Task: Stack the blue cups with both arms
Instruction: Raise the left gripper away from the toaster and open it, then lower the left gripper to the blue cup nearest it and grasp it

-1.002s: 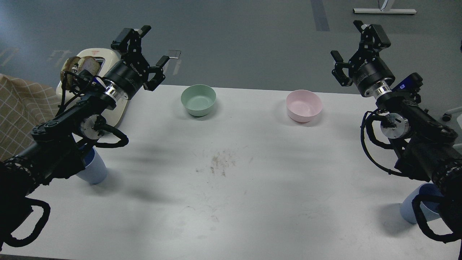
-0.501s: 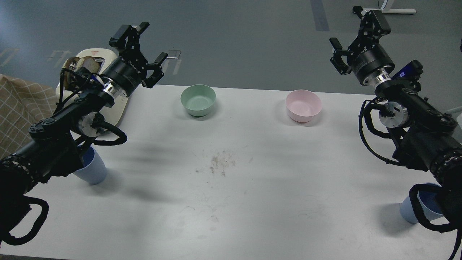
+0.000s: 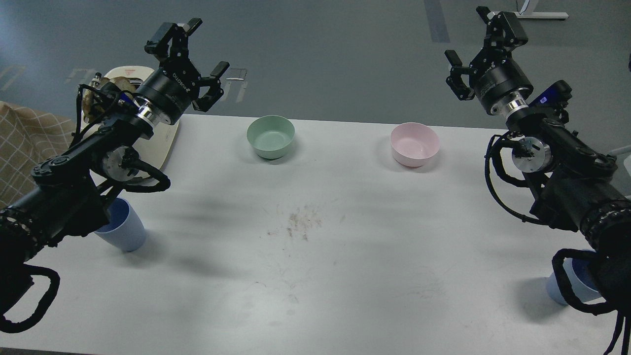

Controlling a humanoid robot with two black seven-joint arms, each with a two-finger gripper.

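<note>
One light-blue cup (image 3: 123, 228) stands upright on the white table (image 3: 315, 236) at the left, partly hidden behind my left arm. The other blue cup (image 3: 574, 283) stands near the right front corner, mostly hidden by my right arm and its cable. My left gripper (image 3: 191, 53) is open and empty, raised high above the table's far left edge. My right gripper (image 3: 474, 35) is open and empty, raised above the far right edge. Both grippers are far from the cups.
A mint-green bowl (image 3: 270, 136) and a pink bowl (image 3: 414, 143) stand at the back of the table. A cream-white appliance (image 3: 148, 128) sits at the back left behind my left arm. A checked beige cloth (image 3: 22, 143) lies at the left edge.
Both arms have risen: the left gripper moved straight up, the right gripper up and slightly left. More of the left cup shows now. Cups and bowls have not moved.
</note>
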